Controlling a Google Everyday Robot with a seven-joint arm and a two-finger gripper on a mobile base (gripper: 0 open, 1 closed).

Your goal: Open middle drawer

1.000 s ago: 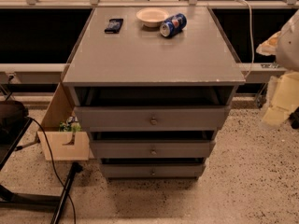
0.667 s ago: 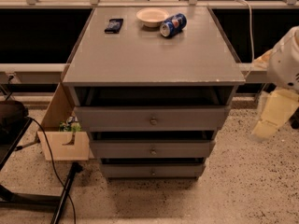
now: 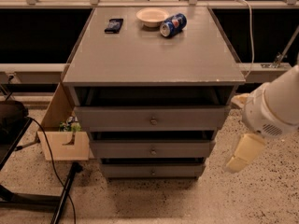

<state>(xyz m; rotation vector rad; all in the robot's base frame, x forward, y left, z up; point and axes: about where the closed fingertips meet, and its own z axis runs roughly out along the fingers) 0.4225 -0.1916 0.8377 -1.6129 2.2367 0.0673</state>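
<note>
Middle drawer [image 3: 187, 149]: front faces viewer, long axis left-right, pushed in. Gripper [image 3: 243, 155] right of drawer, apart, open or closed unclear. Box [image 3: 63, 147] left of drawer holds something green.

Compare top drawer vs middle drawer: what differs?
Top drawer sits just under the tabletop, middle drawer below it. Top drawer's front looks wider and taller than middle drawer's. Both: flat grey fronts, small round centre knob. Gripper hangs right of both, touching neither.
</note>
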